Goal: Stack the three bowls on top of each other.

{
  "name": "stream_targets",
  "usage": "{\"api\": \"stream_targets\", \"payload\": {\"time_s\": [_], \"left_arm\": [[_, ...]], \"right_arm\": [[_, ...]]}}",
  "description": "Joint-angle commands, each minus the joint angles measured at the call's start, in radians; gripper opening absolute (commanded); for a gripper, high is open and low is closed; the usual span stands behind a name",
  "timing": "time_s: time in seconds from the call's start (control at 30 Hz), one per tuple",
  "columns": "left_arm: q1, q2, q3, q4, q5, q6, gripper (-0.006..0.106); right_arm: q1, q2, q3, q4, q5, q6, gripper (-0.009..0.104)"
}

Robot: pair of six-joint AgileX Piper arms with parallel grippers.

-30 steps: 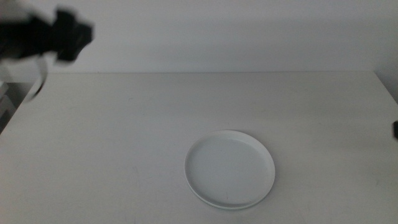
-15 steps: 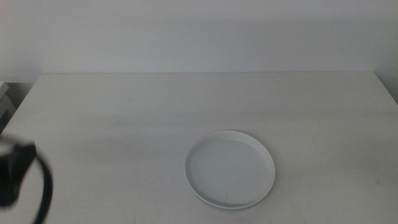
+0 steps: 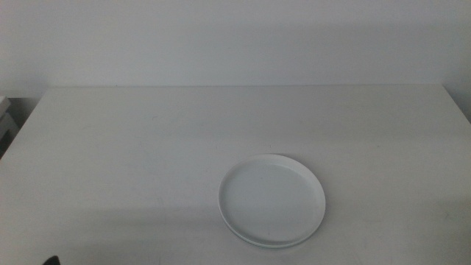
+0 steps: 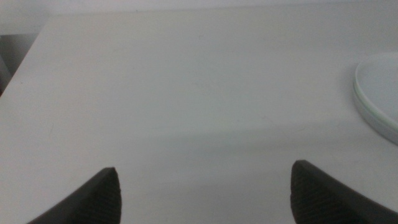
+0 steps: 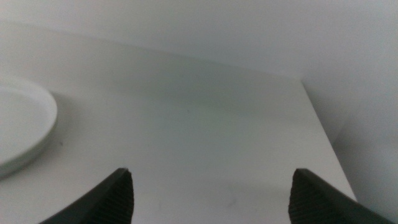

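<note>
Right of centre on the tabletop (image 3: pixel 132 147), toward its near edge, a white, shallow plate is seen sitting flat. Only its own outer side is seen along the near side, so it is judged to be a single plate; that lower edge has a pale greenish tint in the left wrist view. One dish is counted: a second or third is not made out. No bowl is found on the tabletop, so the stacking is not judged done. The plate is judged to be left alone because nothing is touching it.

The left end effector (image 4: pixel 202 193) is held low over the near left part of the tabletop, released, jaws wide apart, nothing between them; the plate is seen off to one side. The right end effector (image 5: pixel 211 196) is likewise spread and empty, well apart from the plate, facing the far right corner. Both arms are judged to be clear but still moving. Two end effectors are counted.
</note>
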Motion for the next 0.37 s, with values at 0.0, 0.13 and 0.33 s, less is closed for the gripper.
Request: {"api": "stream_targets", "payload": {"time_s": [0.0, 0.13, 0.33], "left_arm": [[-0.002, -0.024, 0.012, -0.01, -0.124, -0.004, 0.09], [0.002, -0.044, 0.073, -0.01, -0.175, -0.004, 0.09], [0.002, -0.043, 0.085, -0.01, -0.156, -0.004, 0.09]], "right_arm": [[-0.006, -0.02, 0.011, -0.019, -0.086, -0.009, 0.065], [-0.006, -0.06, 0.043, -0.023, -0.064, -0.009, 0.065], [-0.006, -0.078, 0.043, -0.027, -0.084, -0.009, 0.065]]}}
